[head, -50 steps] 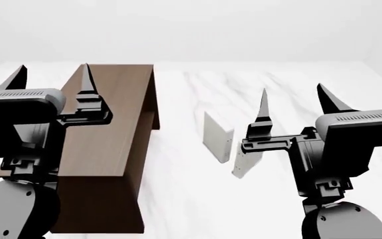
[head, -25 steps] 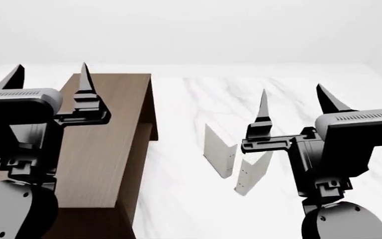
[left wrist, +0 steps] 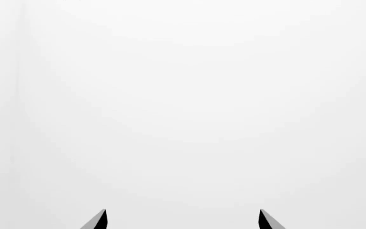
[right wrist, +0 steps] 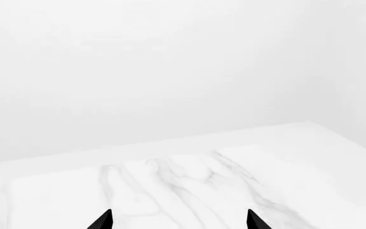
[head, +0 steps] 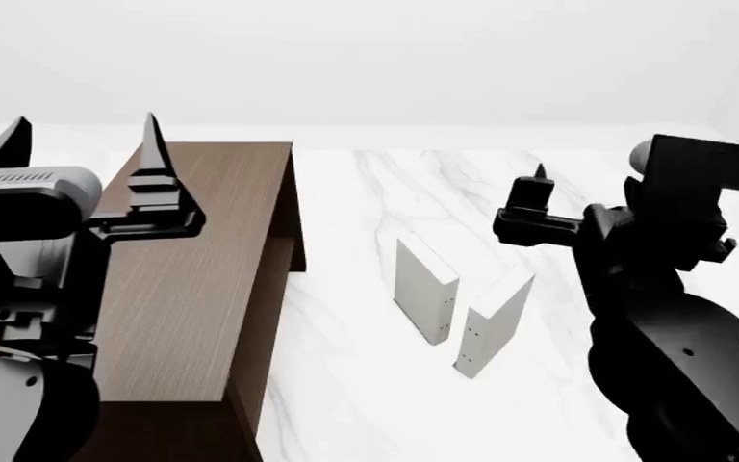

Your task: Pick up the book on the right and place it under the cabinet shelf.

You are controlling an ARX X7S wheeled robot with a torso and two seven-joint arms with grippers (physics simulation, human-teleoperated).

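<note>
The book [head: 496, 316] is the thin white one standing on edge on the marble table, its pale spine with tiny dots turned towards me. To its left stands the dark brown cabinet shelf [head: 203, 279], seen from above; its inner shelf is hidden. My right gripper [head: 591, 178] hovers open above and behind the book, apart from it, pointing out over the table. In the right wrist view the right gripper [right wrist: 179, 215] shows wide-apart tips and mostly marble and white wall. My left gripper [head: 84, 135] hangs open over the cabinet's left side; the left gripper [left wrist: 182, 215] faces a blank wall.
A thicker greyish-white book [head: 423, 289] stands on edge just left of the thin one, between it and the cabinet. The marble table [head: 383, 183] stretches back to a white wall. My right arm's dark body [head: 677, 337] fills the lower right.
My right arm has swung up and turned, its gripper no longer covering the thin book. The head view has shifted, so the cabinet and both books sit lower. The left gripper barely moved.
</note>
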